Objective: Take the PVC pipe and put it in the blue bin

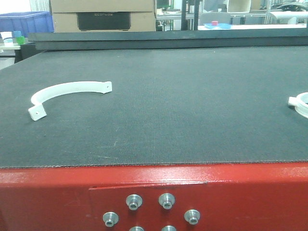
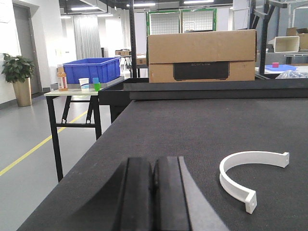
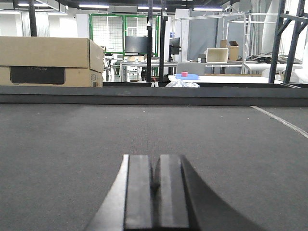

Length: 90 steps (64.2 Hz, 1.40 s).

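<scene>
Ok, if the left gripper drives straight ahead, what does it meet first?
Probably nothing near: the left gripper faces bare black mat up to the raised black rail at the far edge. The white pipe clamp lies off to its right, though depth is hard to judge.

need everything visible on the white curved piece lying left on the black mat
The white half-ring plastic clamp piece looks like smooth, matte PVC. It is a flat band bent into roughly half a circle, with a small flat tab at each end; the far tab shows a small hole. It lies flat on the left part of the dark textured mat, with its open side facing near-right in the front view. It looks whole and clean. Only the mat touches it.
</scene>
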Each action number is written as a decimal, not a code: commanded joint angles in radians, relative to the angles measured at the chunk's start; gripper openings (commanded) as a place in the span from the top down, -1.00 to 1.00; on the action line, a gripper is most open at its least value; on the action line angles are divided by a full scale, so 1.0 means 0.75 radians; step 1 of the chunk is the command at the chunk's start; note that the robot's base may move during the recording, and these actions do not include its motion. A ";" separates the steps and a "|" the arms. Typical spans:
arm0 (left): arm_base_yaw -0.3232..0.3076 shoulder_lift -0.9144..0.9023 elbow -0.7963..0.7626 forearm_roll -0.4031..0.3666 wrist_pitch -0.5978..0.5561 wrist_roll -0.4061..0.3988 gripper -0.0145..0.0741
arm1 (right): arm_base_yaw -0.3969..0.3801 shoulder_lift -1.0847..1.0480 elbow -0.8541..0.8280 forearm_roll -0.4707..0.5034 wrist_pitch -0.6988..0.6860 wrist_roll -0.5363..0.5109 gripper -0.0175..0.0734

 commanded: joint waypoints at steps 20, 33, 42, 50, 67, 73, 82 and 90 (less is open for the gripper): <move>-0.007 -0.006 -0.002 0.000 -0.018 -0.010 0.92 | 0.004 -0.003 0.003 0.002 -0.159 0.001 0.99; -0.007 -0.006 -0.002 0.000 -0.018 -0.010 0.92 | 0.004 -0.003 0.003 0.002 -0.177 0.001 0.99; -0.007 -0.006 -0.002 0.000 -0.018 -0.010 0.92 | 0.004 -0.003 -0.039 0.002 -0.171 0.001 0.99; -0.007 -0.006 -0.002 0.000 -0.018 -0.010 0.92 | 0.004 -0.003 -0.150 0.002 -0.051 0.001 0.99; -0.007 -0.006 -0.002 -0.138 -0.269 -0.012 0.92 | 0.004 0.085 -0.480 -0.147 0.289 0.001 0.99; -0.007 -0.006 -0.063 -0.192 -0.047 -0.010 0.92 | 0.004 0.195 -0.582 -0.147 0.419 0.001 0.99; -0.007 0.028 -0.259 -0.156 0.124 -0.001 0.92 | 0.007 0.380 -0.730 -0.147 0.571 0.001 0.99; -0.007 0.154 -0.417 -0.144 0.146 -0.001 0.92 | 0.010 0.561 -0.835 -0.147 0.611 0.001 0.99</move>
